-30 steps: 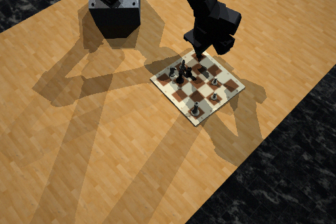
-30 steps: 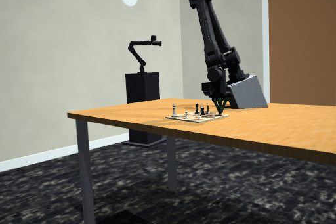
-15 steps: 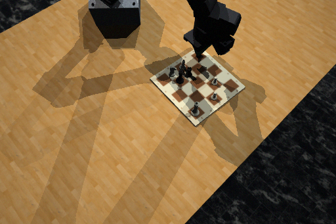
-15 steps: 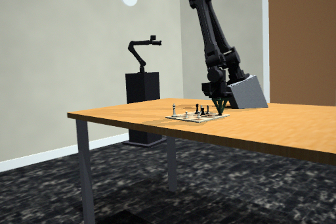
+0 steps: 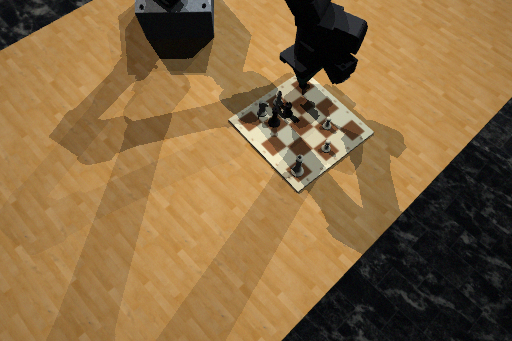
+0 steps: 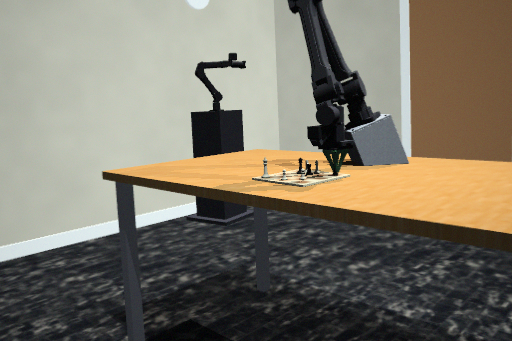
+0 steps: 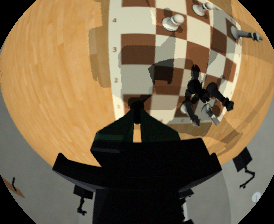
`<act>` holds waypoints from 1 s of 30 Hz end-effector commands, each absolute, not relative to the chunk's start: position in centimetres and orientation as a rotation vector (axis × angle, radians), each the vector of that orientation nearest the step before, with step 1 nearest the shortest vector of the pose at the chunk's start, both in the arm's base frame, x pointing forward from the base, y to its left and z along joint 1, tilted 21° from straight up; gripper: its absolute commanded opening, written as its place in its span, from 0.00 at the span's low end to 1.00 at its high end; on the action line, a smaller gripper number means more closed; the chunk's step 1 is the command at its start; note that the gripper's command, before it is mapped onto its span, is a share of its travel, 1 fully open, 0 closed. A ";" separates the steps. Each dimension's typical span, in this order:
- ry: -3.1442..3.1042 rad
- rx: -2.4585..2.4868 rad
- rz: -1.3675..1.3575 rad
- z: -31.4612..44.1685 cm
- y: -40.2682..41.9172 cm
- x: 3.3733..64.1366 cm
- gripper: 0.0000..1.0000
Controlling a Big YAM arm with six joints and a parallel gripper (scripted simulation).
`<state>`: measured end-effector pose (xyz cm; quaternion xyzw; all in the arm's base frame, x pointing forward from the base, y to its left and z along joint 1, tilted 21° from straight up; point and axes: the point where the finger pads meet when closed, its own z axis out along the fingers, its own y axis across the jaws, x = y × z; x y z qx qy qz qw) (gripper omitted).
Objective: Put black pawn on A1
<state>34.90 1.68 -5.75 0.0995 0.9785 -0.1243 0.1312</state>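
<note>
The small chessboard (image 5: 350, 140) (image 6: 280, 180) lies on the wooden table. My gripper (image 5: 302, 87) (image 6: 335, 167) (image 7: 137, 112) is down at the board's corner square nearest the robot base, shut on the black pawn (image 5: 304, 86) (image 6: 335, 172). The pawn is low over or on that square; I cannot tell if it touches. The other black pieces (image 5: 275, 109) (image 6: 307, 167) (image 7: 201, 96) stand in a tight cluster a couple of squares away. Two white pawns (image 5: 327, 123) (image 5: 326, 146) and a tall white piece (image 5: 298, 164) (image 6: 265, 167) stand further along the board.
The robot's grey base block (image 5: 175, 17) (image 6: 377, 142) stands on the table behind the board. A second black arm on a pedestal (image 6: 217, 132) stands on the floor beyond the table. The table edge runs close past the board's far side.
</note>
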 end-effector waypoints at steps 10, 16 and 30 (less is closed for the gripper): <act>2.821 0.298 -0.347 -5.4 1.5 35.7 0.00; 2.821 0.298 -0.347 -5.4 1.5 35.7 0.00; 2.823 0.298 -0.348 -5.4 1.5 35.6 0.27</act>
